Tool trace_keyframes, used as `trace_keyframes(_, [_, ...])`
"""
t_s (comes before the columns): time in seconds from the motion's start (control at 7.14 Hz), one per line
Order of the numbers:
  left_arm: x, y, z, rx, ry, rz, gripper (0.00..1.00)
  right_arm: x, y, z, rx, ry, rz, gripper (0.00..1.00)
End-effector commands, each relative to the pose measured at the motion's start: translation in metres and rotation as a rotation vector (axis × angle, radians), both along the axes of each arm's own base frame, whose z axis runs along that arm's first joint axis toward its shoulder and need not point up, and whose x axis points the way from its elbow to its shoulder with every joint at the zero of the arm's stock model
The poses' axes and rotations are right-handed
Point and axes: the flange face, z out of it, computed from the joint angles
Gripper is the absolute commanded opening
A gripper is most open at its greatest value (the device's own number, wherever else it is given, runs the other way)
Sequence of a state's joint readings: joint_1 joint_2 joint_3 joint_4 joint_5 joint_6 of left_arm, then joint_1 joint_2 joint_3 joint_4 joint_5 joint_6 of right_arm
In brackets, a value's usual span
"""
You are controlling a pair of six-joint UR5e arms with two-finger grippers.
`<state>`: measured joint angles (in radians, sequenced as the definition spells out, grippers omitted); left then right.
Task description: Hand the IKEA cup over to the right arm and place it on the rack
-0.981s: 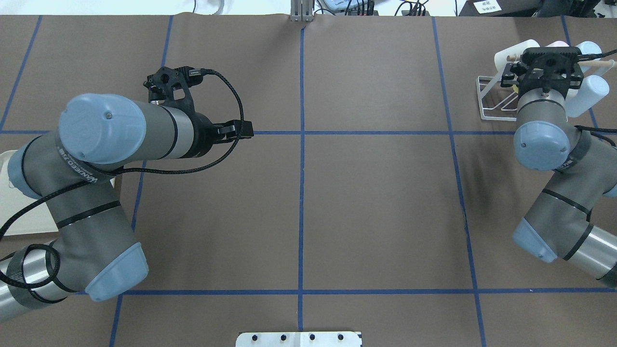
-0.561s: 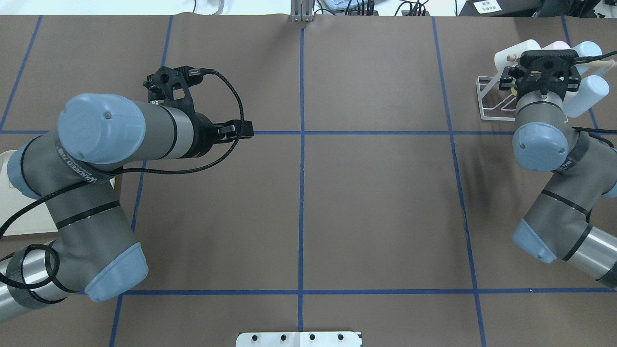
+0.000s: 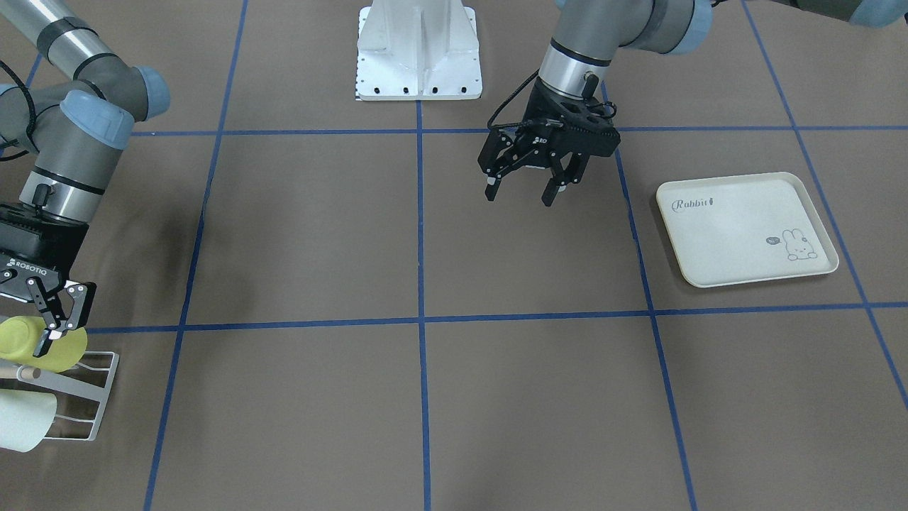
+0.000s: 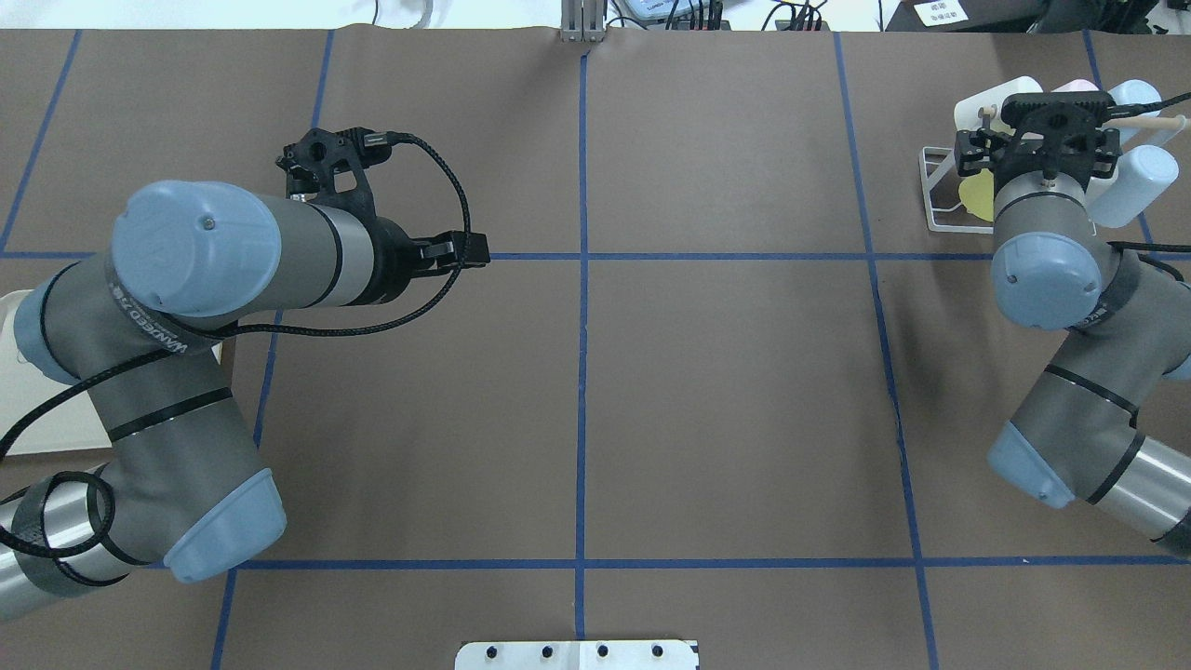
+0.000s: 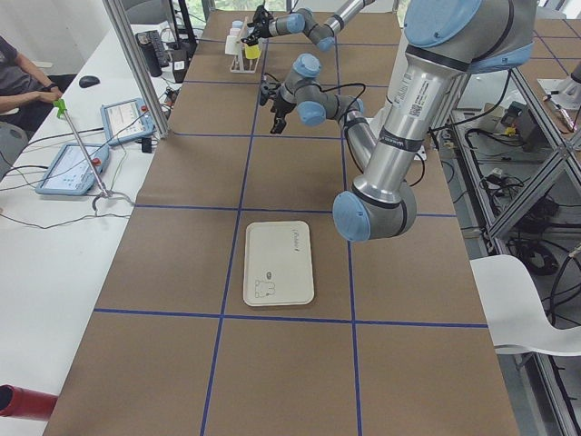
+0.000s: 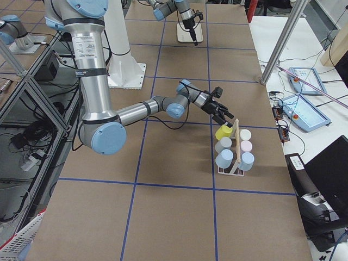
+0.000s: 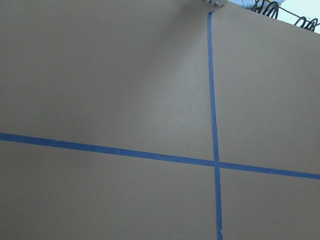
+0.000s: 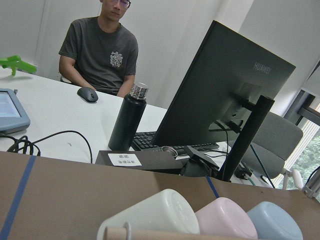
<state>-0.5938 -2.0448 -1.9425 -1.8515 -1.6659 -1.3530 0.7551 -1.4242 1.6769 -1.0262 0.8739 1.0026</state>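
The IKEA cup (image 3: pixel 18 341), yellow-green, lies on its side on the rack (image 3: pixel 92 397) at the table's far right corner. It also shows in the overhead view (image 4: pixel 975 194) and the right side view (image 6: pixel 223 131). The right arm (image 4: pixel 1042 270) reaches over the rack. My right gripper (image 6: pixel 225 118) hangs just above the cup with its jaws spread, and one finger (image 3: pixel 64 319) sits beside the cup's rim. Over the middle of the table, my left gripper (image 3: pixel 521 188) hovers open and holds nothing.
White, pink and light-blue cups (image 4: pixel 1130 181) fill the other prongs of the rack (image 4: pixel 940 200). A cream rabbit-print tray (image 3: pixel 745 227) lies on the left arm's side. A person sits at a desk beyond the table's far edge (image 8: pixel 100 50).
The right wrist has drawn back from the rack a little, and more of the yellow-green cup shows beside it. The left arm has not moved.
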Motion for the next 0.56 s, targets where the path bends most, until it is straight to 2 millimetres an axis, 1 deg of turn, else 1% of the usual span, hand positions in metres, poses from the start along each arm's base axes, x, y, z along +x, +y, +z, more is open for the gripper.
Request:
trace_keyframes(0.0, [-0.001,0.000,0.000,0.001,0.001,0.001,1.00,0.009,0.001,-0.018,-0.011,-0.048,-0.054,0.99])
trace_keyframes(0.14, [-0.003,-0.002,-0.002,0.005,0.002,-0.003,1.00,0.028,0.001,-0.033,-0.009,-0.055,-0.084,0.99])
trace_keyframes(0.28, [-0.004,-0.003,-0.002,0.010,-0.004,-0.001,1.00,0.048,-0.004,-0.038,-0.037,-0.081,-0.123,0.99])
trace_keyframes(0.42, [-0.009,-0.008,-0.001,0.014,-0.016,0.002,1.00,0.085,-0.012,-0.043,-0.064,-0.072,-0.195,0.99])
